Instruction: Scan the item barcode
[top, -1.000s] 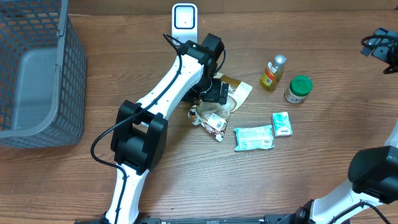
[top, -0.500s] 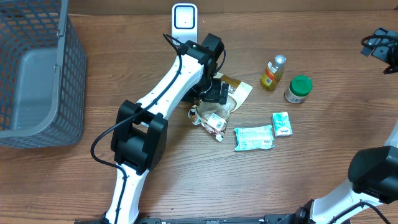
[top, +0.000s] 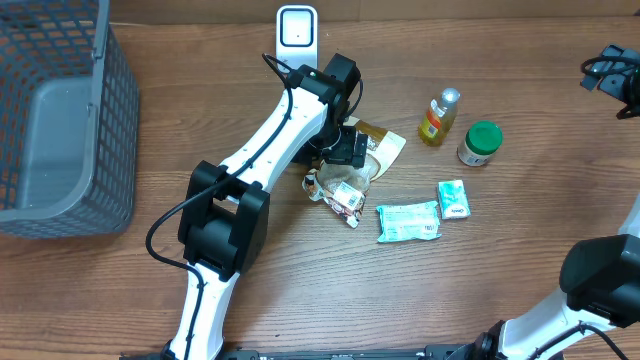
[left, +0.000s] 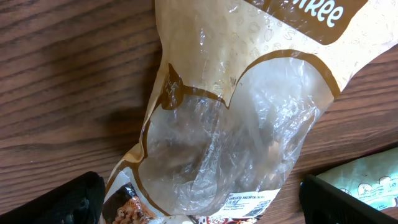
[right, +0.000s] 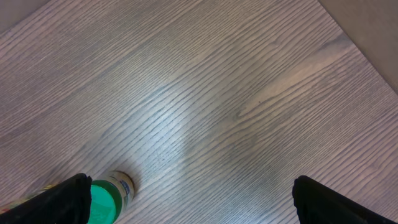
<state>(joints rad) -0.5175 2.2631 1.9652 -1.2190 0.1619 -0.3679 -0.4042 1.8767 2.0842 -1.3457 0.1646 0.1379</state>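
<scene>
Left end effector (left: 200, 200) wide open over the snack bag (left: 230, 137), right end effector (right: 189, 202) open too. That slick film could bunch and slip out when pinched.

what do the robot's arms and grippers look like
The left arm has white links, bulky black joint housings and a black cable looping alongside. The right arm is the same white and black. The left gripper and right gripper are black, with black fingers.
</scene>
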